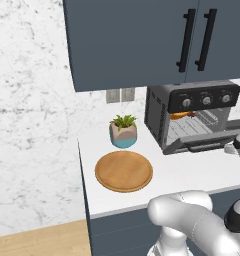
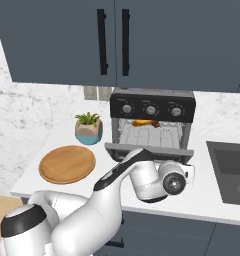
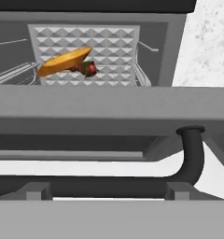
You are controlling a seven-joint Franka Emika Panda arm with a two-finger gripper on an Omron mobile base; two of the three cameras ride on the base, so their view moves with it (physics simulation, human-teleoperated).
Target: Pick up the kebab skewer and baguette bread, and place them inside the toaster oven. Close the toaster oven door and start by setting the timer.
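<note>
While the left base view looks across the white counter, the toaster oven stands at its back right under the blue-grey cabinets, with three knobs across its top panel. The toaster oven door hangs down open in front. Inside, high on the wire rack, lies an orange-gold piece, the baguette bread. A round wooden plate lies bare near the counter's front left, and a small potted succulent stands just behind it. The white arm rises at the lower right, its wrist reaching the door's right end.

From the right base view, the arm bends up to the dropped door, its hand pressed close under the door's front edge; the fingers are hidden there. The bread rests far back on the rack, a dark sink lies to the right, and the plate and succulent sit to the left.

Looking along the hand, the door's black bar handle crosses just in front, its bracket curving up at the right. Beyond the door edge, the baguette bread lies tilted on the rack with the kebab skewer touching beneath it. Both fingertips show at the bottom, and the pincer is spread wide and empty.
</note>
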